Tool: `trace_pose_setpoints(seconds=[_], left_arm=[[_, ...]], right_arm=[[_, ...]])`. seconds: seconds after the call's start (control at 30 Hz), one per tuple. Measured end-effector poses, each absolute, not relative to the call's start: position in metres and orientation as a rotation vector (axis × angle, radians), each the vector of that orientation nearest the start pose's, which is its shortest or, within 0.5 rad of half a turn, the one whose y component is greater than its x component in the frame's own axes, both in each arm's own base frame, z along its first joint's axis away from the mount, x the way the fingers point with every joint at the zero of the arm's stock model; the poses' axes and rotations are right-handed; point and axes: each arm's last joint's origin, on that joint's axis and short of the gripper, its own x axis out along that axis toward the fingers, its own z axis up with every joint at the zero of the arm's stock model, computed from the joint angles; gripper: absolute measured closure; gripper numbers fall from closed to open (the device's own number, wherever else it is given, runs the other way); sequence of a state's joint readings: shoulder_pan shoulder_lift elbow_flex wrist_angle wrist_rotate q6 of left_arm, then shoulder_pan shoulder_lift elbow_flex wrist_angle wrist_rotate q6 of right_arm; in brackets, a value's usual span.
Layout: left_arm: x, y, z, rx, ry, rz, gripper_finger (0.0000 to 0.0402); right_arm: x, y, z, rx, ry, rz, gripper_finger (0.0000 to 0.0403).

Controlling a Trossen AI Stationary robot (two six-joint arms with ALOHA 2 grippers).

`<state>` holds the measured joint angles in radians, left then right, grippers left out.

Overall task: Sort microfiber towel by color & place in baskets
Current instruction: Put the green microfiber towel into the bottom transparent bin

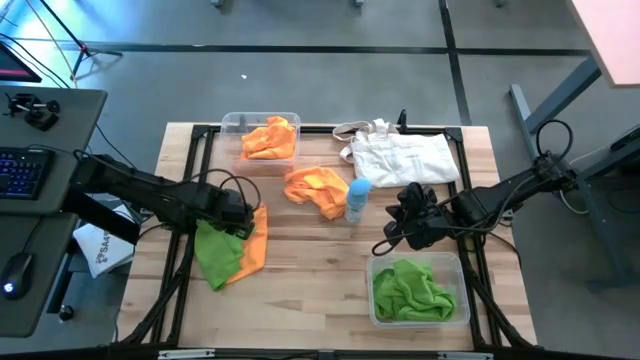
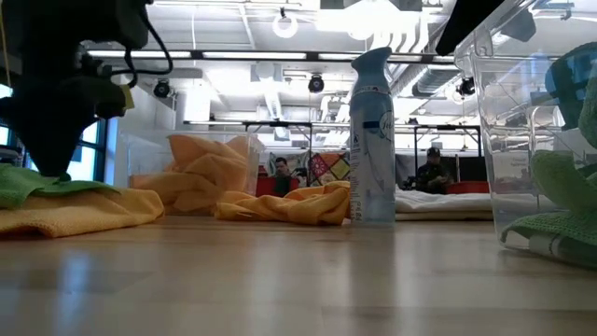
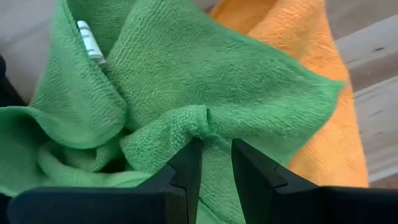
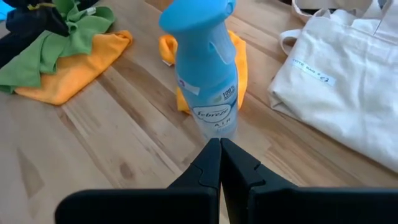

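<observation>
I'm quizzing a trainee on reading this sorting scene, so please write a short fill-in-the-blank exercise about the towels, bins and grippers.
1. The left gripper is part open at the ____ towel, which lies on an orange towel.
2. The bin nearest the right gripper holds only ____ towels.
3. The right gripper is ____ and holds nothing.
4. The blue spray bottle stands beside a loose ____ towel.

Missing words: green; green; shut; orange

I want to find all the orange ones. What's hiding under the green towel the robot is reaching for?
An orange towel lies under the green towel, sticking out along one side. The left gripper is part open at a green fold. Whatever else lies beneath the green is covered.
</observation>
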<state>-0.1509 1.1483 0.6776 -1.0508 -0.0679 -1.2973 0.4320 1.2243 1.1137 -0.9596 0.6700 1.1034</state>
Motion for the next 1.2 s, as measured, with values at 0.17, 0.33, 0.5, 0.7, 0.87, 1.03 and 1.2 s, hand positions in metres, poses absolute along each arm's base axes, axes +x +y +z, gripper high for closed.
trace_pose_setpoints(seconds=[0.17, 0.33, 0.5, 0.7, 0.87, 1.03, 1.2], left_arm=[[0.159, -0.022, 0.188, -0.858, 1.306, 0.906, 0.0372], [0.16, -0.023, 0.193, -0.851, 1.309, 0.849, 0.0395], [0.17, -0.026, 0.222, -0.841, 1.208, 0.759, 0.0401], [0.174, -0.025, 0.253, -0.774, 1.122, 0.752, 0.0401], [0.169, -0.024, 0.245, -0.763, 1.171, 0.795, 0.0401], [0.162, -0.025, 0.224, -0.772, 1.274, 0.796, 0.0376], [0.151, -0.025, 0.201, -0.822, 1.362, 0.85, 0.0324]], right_arm=[[0.211, 0.077, 0.305, 0.458, 0.652, -0.663, 0.0403], [0.211, 0.077, 0.305, 0.458, 0.652, -0.663, 0.0403], [0.211, 0.077, 0.305, 0.456, 0.652, -0.663, 0.0403], [0.211, 0.077, 0.305, 0.454, 0.653, -0.662, 0.0403], [0.211, 0.077, 0.305, 0.451, 0.654, -0.661, 0.0403], [0.211, 0.077, 0.305, 0.451, 0.654, -0.661, 0.0403], [0.211, 0.077, 0.305, 0.451, 0.654, -0.661, 0.0403]])
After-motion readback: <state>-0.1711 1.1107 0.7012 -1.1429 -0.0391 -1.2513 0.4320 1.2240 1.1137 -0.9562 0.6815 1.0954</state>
